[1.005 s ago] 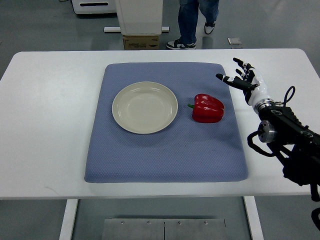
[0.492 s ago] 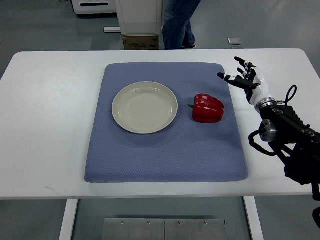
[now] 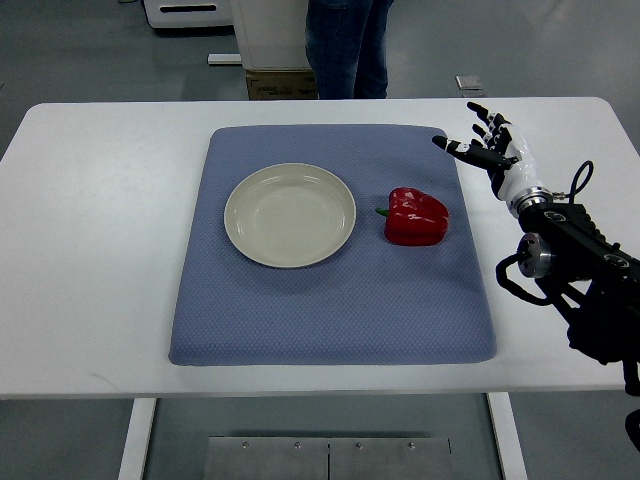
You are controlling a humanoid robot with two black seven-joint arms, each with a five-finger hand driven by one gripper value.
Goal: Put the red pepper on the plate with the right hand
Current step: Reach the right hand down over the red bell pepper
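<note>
Plate (image 3: 289, 215) on mat (image 3: 330, 300); pepper (image 3: 416, 217) just right, apart.

Glossy red pepper (image 3: 416, 216) lying on its side, green stem pointing left, just right of an empty cream plate (image 3: 289, 214), not touching it

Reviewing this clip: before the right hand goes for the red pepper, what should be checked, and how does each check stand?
1. Right hand open and holding nothing: ok, fingers spread.
2. Red pepper free to grasp: ok, it lies alone on the blue mat, apart from the hand.
3. Plate empty: ok.
4. Path from pepper to plate unobstructed: ok, only bare mat between them.
5. Person away from the work area: ok, standing beyond the table's far edge.
6. Left hand out of the way: cannot tell, not in view.
</note>
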